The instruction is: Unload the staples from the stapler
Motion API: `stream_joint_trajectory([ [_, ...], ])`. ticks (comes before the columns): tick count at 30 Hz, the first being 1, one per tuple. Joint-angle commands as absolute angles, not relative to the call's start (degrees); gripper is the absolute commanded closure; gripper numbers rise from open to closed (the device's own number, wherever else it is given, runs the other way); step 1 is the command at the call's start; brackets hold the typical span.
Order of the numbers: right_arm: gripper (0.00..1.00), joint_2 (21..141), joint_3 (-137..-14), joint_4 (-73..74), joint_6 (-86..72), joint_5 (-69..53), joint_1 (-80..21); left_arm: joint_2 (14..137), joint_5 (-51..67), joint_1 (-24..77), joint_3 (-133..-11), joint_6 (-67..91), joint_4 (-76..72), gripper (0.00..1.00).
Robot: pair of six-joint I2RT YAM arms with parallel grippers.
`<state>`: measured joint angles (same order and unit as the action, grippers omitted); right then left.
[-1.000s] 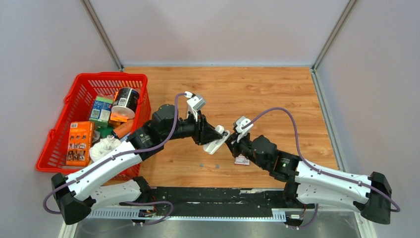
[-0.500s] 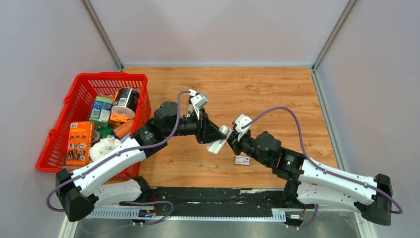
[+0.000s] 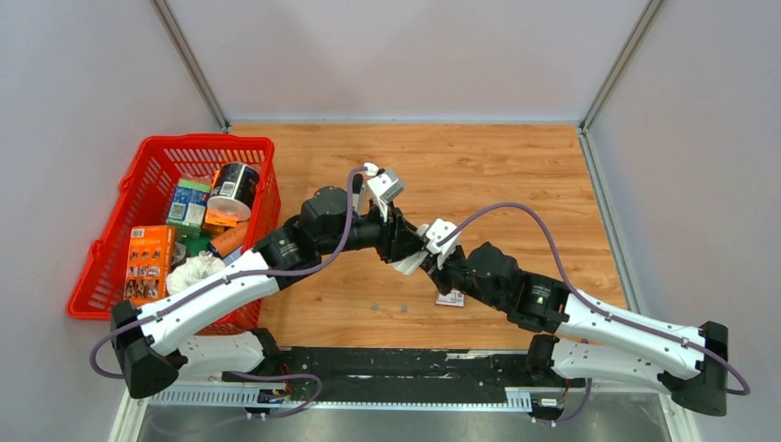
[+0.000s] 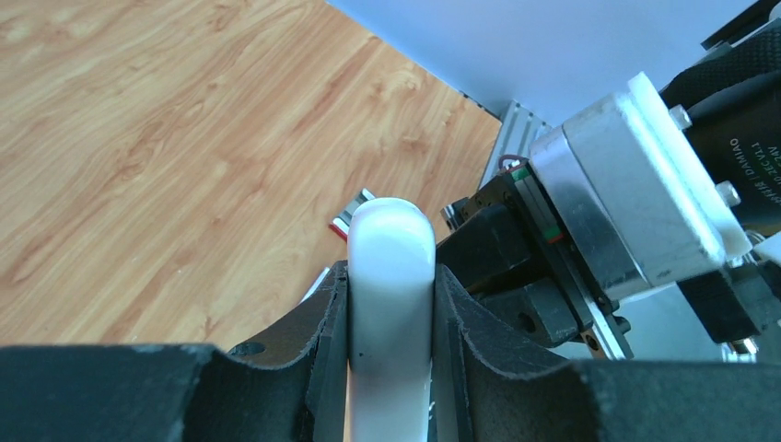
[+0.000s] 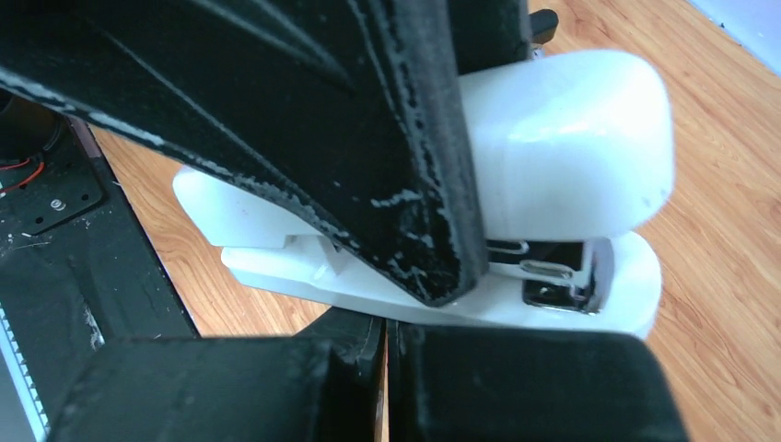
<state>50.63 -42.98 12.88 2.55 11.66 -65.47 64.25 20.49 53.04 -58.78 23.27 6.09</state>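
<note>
My left gripper [image 3: 403, 252] is shut on the white stapler [image 3: 412, 261] and holds it above the table. In the left wrist view the stapler's rounded end [image 4: 390, 235] sticks out between the pads of the left gripper [image 4: 390, 290]. In the right wrist view the stapler [image 5: 562, 166] fills the frame, its grey metal inner piece [image 5: 553, 276] showing at its right end, with a left finger [image 5: 368, 138] across it. My right gripper [image 5: 387, 341] is shut, with only a hairline gap, right under the stapler's base. It also shows in the top view [image 3: 429, 261].
A small red-and-white flat box [image 3: 450, 297] lies on the wooden table below the grippers; it also shows in the left wrist view [image 4: 348, 216]. A red basket [image 3: 166, 152] with several packages stands at the left. Two tiny bits [image 3: 375, 307] lie near the front.
My left gripper has carried the stapler to the right and a little away. My right gripper has hardly moved and is up against the stapler's underside.
</note>
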Motion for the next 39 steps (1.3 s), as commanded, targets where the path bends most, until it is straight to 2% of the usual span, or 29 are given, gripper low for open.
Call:
stream_joint_trajectory([
  [1,1.0,45.7,-43.7,3.9,0.4,17.1,-65.7,65.6,15.3,56.5,-60.8,20.9,15.9,1.0],
  [8,1.0,41.1,-40.9,9.6,-4.3,21.8,-65.7,70.0,-4.6,56.5,-64.4,16.7,18.7,1.0],
  [14,0.99,40.0,-38.0,10.1,-6.1,24.4,-65.7,75.3,-15.2,55.6,-66.6,12.4,17.0,1.0],
  [17,0.94,40.1,-37.4,9.6,-6.9,24.4,-65.7,79.5,-15.3,51.8,-67.7,13.0,16.4,1.0],
  [20,0.93,40.2,-36.9,8.9,-7.4,23.9,-65.8,83.6,-16.2,49.3,-68.0,12.3,14.2,1.0],
  [25,0.88,40.8,-36.0,7.5,-7.8,22.9,-65.7,93.1,-10.2,42.6,-71.1,14.5,12.4,1.0],
  [30,0.87,42.2,-36.1,7.4,-8.2,21.8,-65.7,100.7,-8.3,37.5,-74.2,15.8,11.1,1.0],
  [39,0.85,44.5,-36.5,6.5,-8.4,20.1,-65.8,113.1,-6.4,32.8,-87.9,14.8,16.6,0.99],
])
